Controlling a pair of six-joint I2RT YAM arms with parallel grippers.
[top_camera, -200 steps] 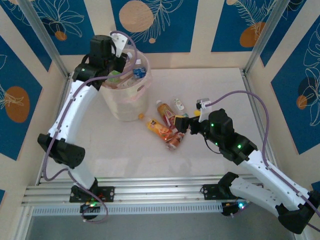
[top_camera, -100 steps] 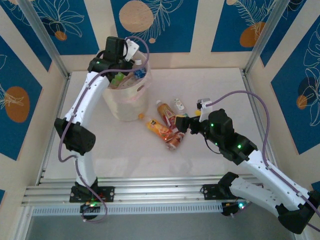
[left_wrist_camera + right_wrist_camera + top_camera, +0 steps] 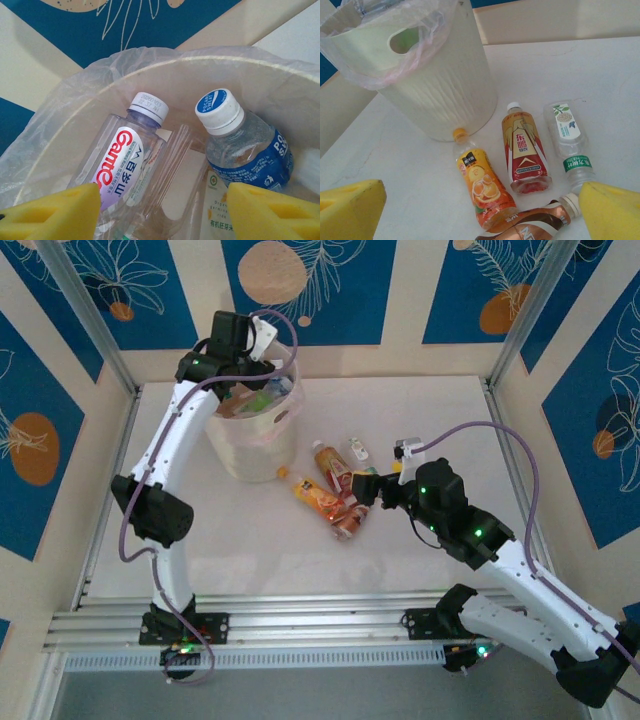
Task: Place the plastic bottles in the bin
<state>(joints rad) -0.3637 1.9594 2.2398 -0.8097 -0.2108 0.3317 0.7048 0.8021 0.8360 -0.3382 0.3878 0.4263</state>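
The cream bin (image 3: 250,445) with its pinkish bag stands at the back left. My left gripper (image 3: 256,378) hangs over its mouth, open, yellow fingertips (image 3: 55,215) wide apart. Inside the bin (image 3: 240,62) lie a red-lettered bottle (image 3: 122,160), a blue-labelled bottle (image 3: 245,150) and a clear bottle (image 3: 175,170) between them, none gripped. My right gripper (image 3: 362,487) is open well above the table. Below it lie an orange bottle (image 3: 485,185), a red-gold bottle (image 3: 524,150), a clear green-labelled bottle (image 3: 568,137) and a brown bottle (image 3: 530,227).
The four loose bottles (image 3: 335,490) lie in a cluster right of the bin (image 3: 440,95), the orange cap touching its base. Metal frame posts (image 3: 90,320) and patterned walls close the table on three sides. A rail (image 3: 300,625) runs along the near edge.
My left arm swung right over the bin and its jaws opened; the green-labelled bottle it carried now lies among the others in the bin. The right arm stayed still.
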